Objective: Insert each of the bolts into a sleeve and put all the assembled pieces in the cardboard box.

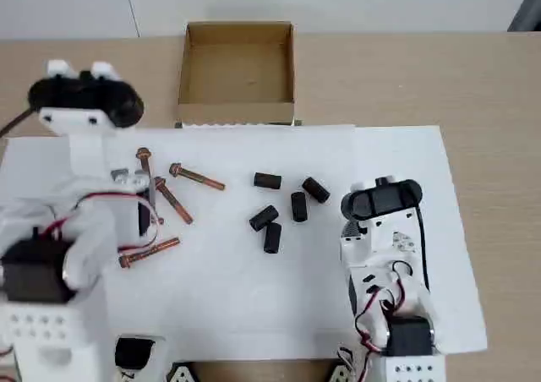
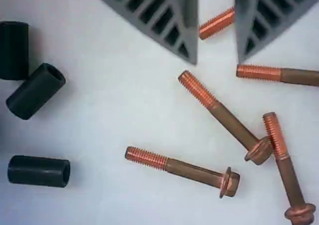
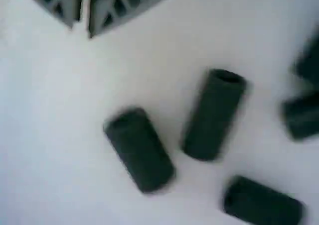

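Jaws apart, your left gripper [image 2: 215, 60] hangs over a bolt [image 2: 216, 23] partly hidden by its fingers [image 2: 164, 16], while your right gripper [image 3: 82, 28], jaws together, sits near loose sleeves [image 3: 213, 115], two cut off at the frame's edge, everything lying on white paper [image 1: 220, 289] short of the box [image 1: 237, 111].

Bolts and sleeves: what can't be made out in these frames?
- Left wrist view: bolt in the left gripper gap, one end hidden by its fingers.
- Left wrist view: second bolt, head cut off by the frame edge.
- Right wrist view: sleeves blurred; some cut off at the edge.
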Available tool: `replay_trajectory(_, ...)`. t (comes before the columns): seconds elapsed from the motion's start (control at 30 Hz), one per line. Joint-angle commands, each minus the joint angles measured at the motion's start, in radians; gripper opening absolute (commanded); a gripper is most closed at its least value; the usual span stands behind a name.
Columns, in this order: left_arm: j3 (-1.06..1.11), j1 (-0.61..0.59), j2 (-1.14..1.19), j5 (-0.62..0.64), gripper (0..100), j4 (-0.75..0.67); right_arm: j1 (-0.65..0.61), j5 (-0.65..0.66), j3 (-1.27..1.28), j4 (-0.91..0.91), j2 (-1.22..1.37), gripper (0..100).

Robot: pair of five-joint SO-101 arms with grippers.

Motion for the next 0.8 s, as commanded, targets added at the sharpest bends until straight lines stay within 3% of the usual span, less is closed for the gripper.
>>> replay_trajectory(0.0,-0.042,0.002,0.054,0.006,5,0.025,-0.053,0.000,-0.161,0.070,0.019,0.5)
replay_trajectory(0.37,-0.042,-0.006,0.218,0.003,5,0.025,-0.067,-0.002,-0.532,0.189,0.552,0.5)
replay_trajectory(0.6,-0.042,-0.218,0.422,-0.048,5,0.025,-0.064,0.117,-0.868,0.251,0.990,0.4)
replay_trajectory(0.77,-0.042,-0.284,0.523,-0.112,5,0.025,-0.068,0.124,-1.160,0.400,1.302,0.4)
